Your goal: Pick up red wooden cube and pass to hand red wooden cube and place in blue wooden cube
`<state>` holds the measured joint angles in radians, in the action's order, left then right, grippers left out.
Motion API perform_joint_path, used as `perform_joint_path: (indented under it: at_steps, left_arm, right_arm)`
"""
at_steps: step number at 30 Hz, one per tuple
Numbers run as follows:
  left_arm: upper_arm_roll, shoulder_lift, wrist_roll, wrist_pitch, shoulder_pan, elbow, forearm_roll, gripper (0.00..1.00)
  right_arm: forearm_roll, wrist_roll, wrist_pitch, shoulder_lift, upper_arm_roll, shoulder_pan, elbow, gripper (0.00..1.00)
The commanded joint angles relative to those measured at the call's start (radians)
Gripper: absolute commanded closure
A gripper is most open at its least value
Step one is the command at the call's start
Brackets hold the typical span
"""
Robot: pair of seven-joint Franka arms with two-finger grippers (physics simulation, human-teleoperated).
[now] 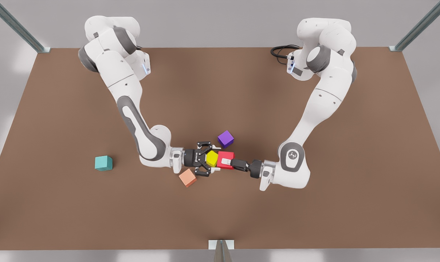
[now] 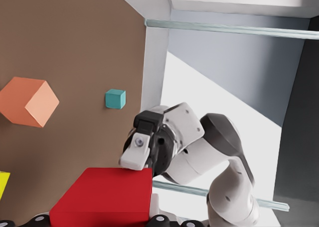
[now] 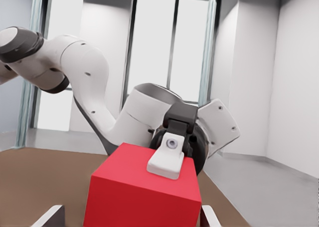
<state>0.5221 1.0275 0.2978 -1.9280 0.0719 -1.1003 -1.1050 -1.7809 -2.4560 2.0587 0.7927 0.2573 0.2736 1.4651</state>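
Looking down from the front view, you find the red wooden cube point(image 1: 227, 155) held above the table point(image 1: 314, 211) between the two arms, near the middle. Your left end effector point(image 1: 226, 161), reaching in from the front view's right, is clenched on it, one white pad lying on the cube's upper face. Your right end effector point(image 1: 211, 160), coming from the front view's left, is spread wide, its fingers point(image 3: 52, 217) straddling the cube's sides with a gap showing. A yellow cube point(image 1: 212, 158) sits beneath it. The blue wooden cube point(image 1: 103, 163) rests well apart toward the front view's left, with a salmon-orange cube point(image 1: 187, 177) and a purple cube point(image 1: 225, 139) near the handover.
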Motion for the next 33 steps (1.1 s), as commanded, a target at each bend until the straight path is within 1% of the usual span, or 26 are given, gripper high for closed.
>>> perform_joint_path:
  at_steps: [1, 8, 13, 14, 15, 17, 21, 22, 23, 33]
  left_arm:
    - [0.001, -0.001, 0.035, -0.005, 0.0, 0.0, -0.004, 0.33]
    - [0.004, -0.003, 0.035, -0.011, 0.002, 0.0, -0.004, 0.32]
    - [0.013, -0.003, 0.035, -0.009, 0.0, 0.0, -0.004, 0.31]
    - [0.013, -0.003, 0.035, -0.011, 0.002, 0.0, -0.004, 0.31]
    - [0.013, -0.001, 0.037, -0.011, 0.002, 0.0, -0.002, 0.31]
    - [0.013, 0.002, 0.038, -0.012, 0.002, 0.0, -0.002, 0.31]
    - [0.013, 0.005, 0.044, -0.014, 0.002, 0.0, -0.002, 0.31]
    - [0.013, 0.005, 0.044, -0.014, 0.002, 0.0, -0.004, 0.19]
    - [0.013, 0.005, 0.044, -0.014, 0.002, -0.001, -0.004, 0.0]
    - [0.013, -0.004, 0.006, 0.0, -0.014, 0.0, -0.002, 0.0]
  right_arm:
    - [-0.009, -0.126, 0.024, 0.002, 0.0, 0.006, -0.005, 0.0]
    - [-0.023, -0.124, 0.09, 0.04, 0.003, 0.042, -0.045, 0.0]
    - [-0.023, -0.124, 0.129, 0.046, 0.026, 0.044, -0.06, 0.0]
    - [-0.023, -0.124, 0.14, 0.046, 0.028, 0.044, -0.06, 0.02]
    - [-0.023, -0.123, 0.141, 0.046, 0.028, 0.044, -0.06, 0.08]
    - [-0.023, -0.123, 0.141, 0.046, 0.028, 0.044, -0.066, 0.37]
    - [-0.023, -0.12, 0.144, 0.046, 0.028, 0.049, -0.068, 0.37]
    - [-0.023, -0.118, 0.144, 0.046, 0.028, 0.047, -0.068, 0.37]
    - [-0.023, -0.118, 0.144, 0.046, 0.028, 0.049, -0.068, 0.37]
    - [-0.008, -0.115, 0.13, 0.045, 0.025, 0.032, -0.063, 0.36]
